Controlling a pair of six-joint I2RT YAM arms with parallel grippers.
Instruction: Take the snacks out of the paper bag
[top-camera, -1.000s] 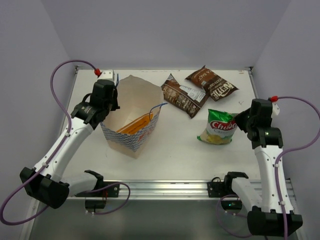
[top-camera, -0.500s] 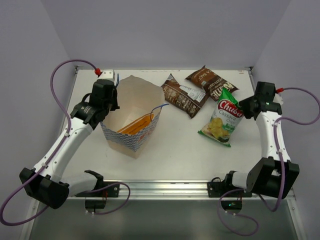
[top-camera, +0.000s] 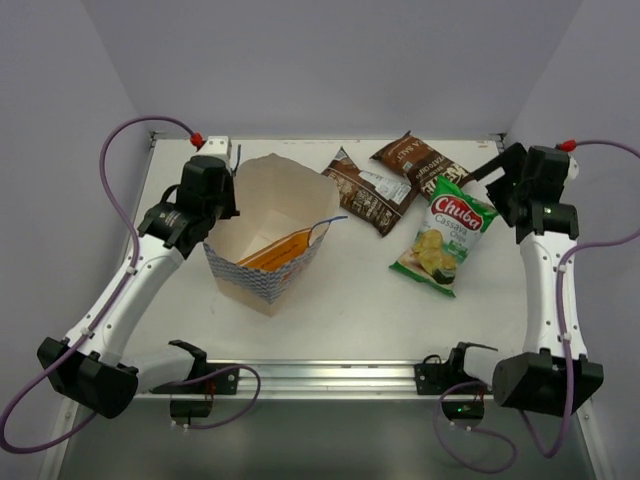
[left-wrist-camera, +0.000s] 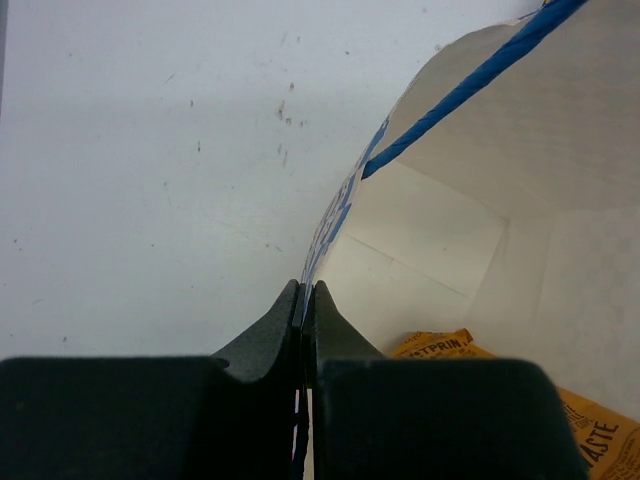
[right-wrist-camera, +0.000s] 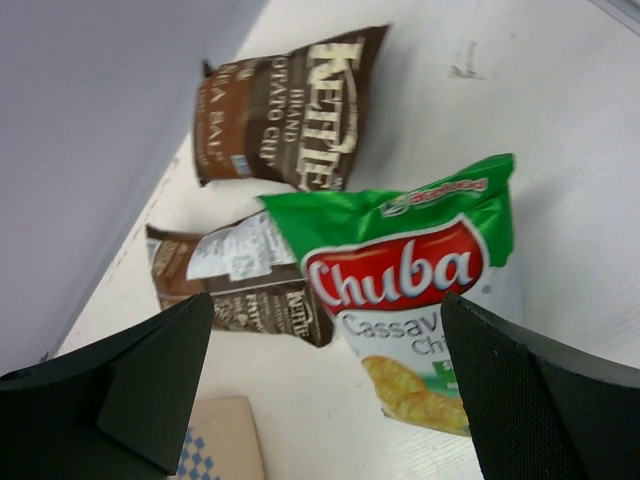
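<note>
The cream paper bag (top-camera: 268, 232) with a blue checked band stands open left of centre. My left gripper (top-camera: 222, 203) (left-wrist-camera: 303, 300) is shut on its left rim, and the bag's wall (left-wrist-camera: 560, 150) runs away from the fingers. An orange packet (top-camera: 275, 248) (left-wrist-camera: 600, 430) lies inside the bag. The green-and-white Chuba packet (top-camera: 445, 235) (right-wrist-camera: 420, 270) lies flat on the table at the right. My right gripper (top-camera: 490, 180) (right-wrist-camera: 328, 300) hovers open above its top end, holding nothing. Two dark brown packets (top-camera: 365, 190) (top-camera: 420, 165) (right-wrist-camera: 240, 285) (right-wrist-camera: 290, 110) lie behind it.
The back wall and the table's far edge run close behind the brown packets. The right side wall stands just beyond my right arm. A blue cord handle (left-wrist-camera: 470, 80) hangs across the bag's mouth. A corner of the bag (right-wrist-camera: 220, 440) shows in the right wrist view.
My right gripper opened and let go of the Chuba packet, which now lies flat farther back by the brown packets; the arm drew up and back. The left gripper kept its hold.
</note>
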